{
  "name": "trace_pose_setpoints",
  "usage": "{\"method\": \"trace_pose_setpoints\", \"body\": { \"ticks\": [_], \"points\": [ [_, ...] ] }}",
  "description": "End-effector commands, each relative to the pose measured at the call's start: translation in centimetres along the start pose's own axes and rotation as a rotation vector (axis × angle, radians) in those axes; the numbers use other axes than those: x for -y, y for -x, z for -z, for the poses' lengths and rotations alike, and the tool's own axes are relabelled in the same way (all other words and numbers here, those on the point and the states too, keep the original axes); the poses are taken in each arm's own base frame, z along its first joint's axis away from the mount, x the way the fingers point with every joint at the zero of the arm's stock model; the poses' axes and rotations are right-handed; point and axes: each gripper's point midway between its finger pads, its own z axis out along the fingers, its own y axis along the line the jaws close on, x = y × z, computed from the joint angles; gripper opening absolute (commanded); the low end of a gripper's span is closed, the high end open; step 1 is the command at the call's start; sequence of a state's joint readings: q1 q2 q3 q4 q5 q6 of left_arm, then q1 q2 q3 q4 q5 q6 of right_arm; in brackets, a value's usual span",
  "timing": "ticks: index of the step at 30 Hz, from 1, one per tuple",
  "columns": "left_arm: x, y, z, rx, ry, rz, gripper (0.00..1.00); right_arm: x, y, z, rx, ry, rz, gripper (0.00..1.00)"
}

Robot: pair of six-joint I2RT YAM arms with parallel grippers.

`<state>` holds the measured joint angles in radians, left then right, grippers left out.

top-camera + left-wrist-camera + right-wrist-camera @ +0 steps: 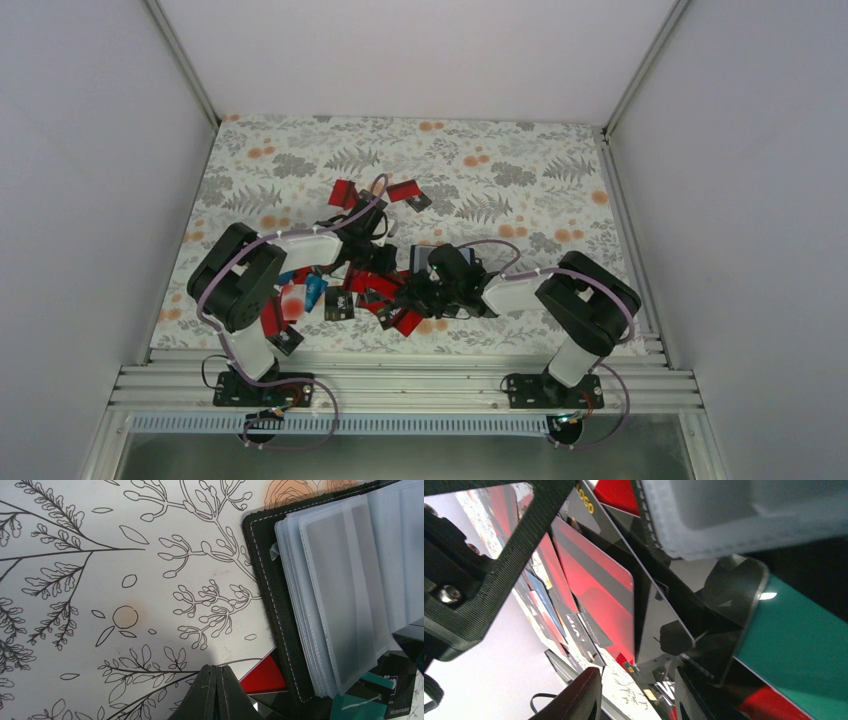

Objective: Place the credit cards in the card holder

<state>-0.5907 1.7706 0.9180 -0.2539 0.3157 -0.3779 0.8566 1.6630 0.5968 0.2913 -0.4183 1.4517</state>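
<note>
Credit cards (594, 590) prob. thin, stiff, slick (pinch an edge). Left pincer (217, 674) clenched, empty, beside card holder (272, 610); right pincer (636, 682): can't tell.

The overhead view is evenly, softly lit from above. The walls are rendered pale grey, and only faint shadows are cast under the arms on the table (520, 160). The left wrist picture is sharp, with a dim shadow thrown just ahead of the left gripper (216, 675). The right wrist picture is blurred at close range — the card holder (724, 515) is washed out, and a small glare spot is caught on a glossy black card (734, 590).
</note>
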Motion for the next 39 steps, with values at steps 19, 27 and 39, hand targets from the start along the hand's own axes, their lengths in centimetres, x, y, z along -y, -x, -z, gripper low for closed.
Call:
{"method": "trace_pose_setpoints", "body": {
  "ticks": [19,27,39],
  "points": [
    [-2.8,-6.3,-1.4,-0.174,0.059,0.072,0.03,0.3,1.9,-1.1,0.1,0.108,-0.099,0.23],
    [-2.9,-6.9,-1.4,-0.183,0.058,0.075,0.03,-2.7,2.7,0.4,0.168,0.158,-0.04,0.22],
    [-2.9,-7.1,-1.6,-0.19,0.053,0.079,0.03,-4.0,3.1,0.5,0.185,0.172,-0.006,0.17]
  ]
}}
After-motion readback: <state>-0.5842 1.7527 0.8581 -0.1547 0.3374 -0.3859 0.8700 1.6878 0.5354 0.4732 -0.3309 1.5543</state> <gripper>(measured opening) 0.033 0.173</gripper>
